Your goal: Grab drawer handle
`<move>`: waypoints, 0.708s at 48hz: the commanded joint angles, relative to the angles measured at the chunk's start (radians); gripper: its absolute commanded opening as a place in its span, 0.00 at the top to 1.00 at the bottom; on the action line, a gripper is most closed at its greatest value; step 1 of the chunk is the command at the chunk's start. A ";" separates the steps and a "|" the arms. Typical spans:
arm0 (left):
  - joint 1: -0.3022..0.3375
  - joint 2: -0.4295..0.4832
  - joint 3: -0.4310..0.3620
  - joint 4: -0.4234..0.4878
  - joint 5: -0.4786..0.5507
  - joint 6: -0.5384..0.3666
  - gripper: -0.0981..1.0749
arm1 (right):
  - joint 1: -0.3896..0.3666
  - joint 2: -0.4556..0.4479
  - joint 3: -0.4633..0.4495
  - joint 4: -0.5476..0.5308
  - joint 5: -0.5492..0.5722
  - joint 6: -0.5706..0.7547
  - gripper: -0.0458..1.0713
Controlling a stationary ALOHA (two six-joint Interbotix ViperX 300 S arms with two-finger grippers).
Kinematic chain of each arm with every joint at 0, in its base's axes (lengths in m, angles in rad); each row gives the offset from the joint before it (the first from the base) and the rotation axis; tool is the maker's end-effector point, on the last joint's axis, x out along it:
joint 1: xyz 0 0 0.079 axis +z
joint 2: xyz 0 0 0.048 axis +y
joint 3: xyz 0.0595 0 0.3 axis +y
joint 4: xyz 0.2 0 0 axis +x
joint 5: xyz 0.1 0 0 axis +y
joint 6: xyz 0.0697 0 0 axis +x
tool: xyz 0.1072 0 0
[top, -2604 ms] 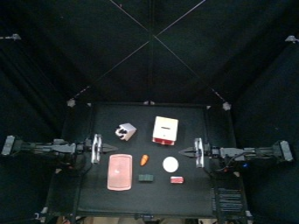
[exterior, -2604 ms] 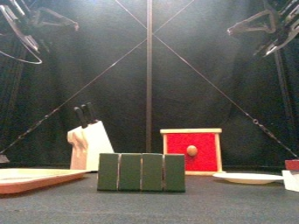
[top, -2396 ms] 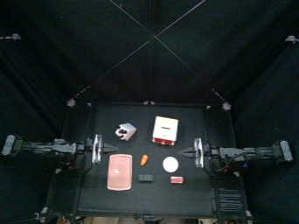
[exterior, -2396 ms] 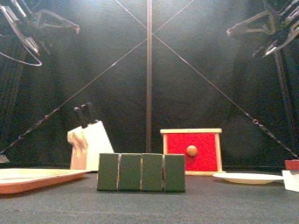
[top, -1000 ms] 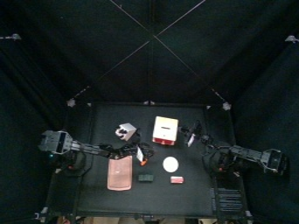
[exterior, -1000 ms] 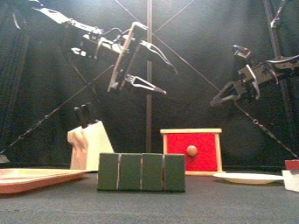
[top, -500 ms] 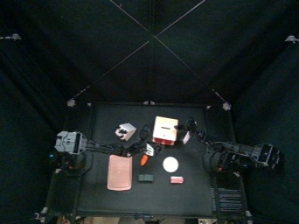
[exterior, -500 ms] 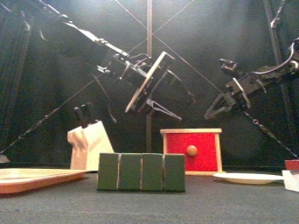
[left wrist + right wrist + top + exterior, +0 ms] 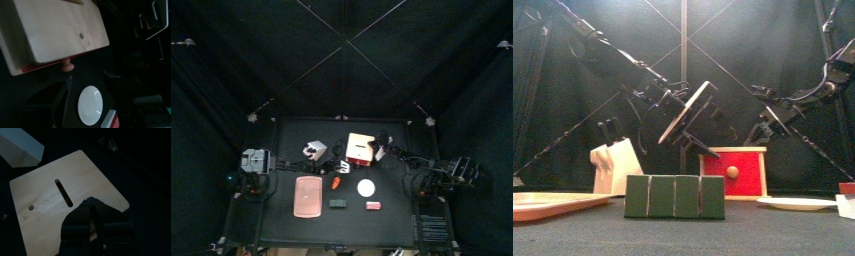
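Observation:
The drawer [image 9: 361, 148] stands at the table's back middle, with a cream top and a red front. In the front view its red front [image 9: 743, 180] carries a round knob [image 9: 732, 171]. My left gripper [image 9: 341, 165] hangs above the table just in front-left of the drawer, above and left of the knob in the front view [image 9: 700, 143]. The left wrist view shows the cream top [image 9: 53, 30] and the knob [image 9: 67, 67]. My right gripper [image 9: 91, 203] is shut and empty over the cream top [image 9: 47, 198], above the drawer's right side [image 9: 760, 128].
A white knife block [image 9: 314, 151] stands left of the drawer. In front lie a pink tray [image 9: 306, 196], an orange piece [image 9: 335, 183], a white plate [image 9: 368, 187], a dark green block [image 9: 675, 196] and a small red item [image 9: 373, 205].
Both arms have left their rest places at the table's sides and swung in and down toward the drawer. The left gripper has dropped closer to the drawer's front.

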 commanded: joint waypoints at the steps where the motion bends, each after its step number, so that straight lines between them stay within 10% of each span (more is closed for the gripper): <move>1: 0.006 0.000 -0.040 0.000 0.017 -0.003 0.18 | -0.005 0.002 -0.023 0.000 0.003 0.000 0.95; 34: 0.067 0.060 -0.078 -0.081 0.089 -0.003 0.18 | -0.005 0.003 -0.025 -0.002 0.029 0.000 0.95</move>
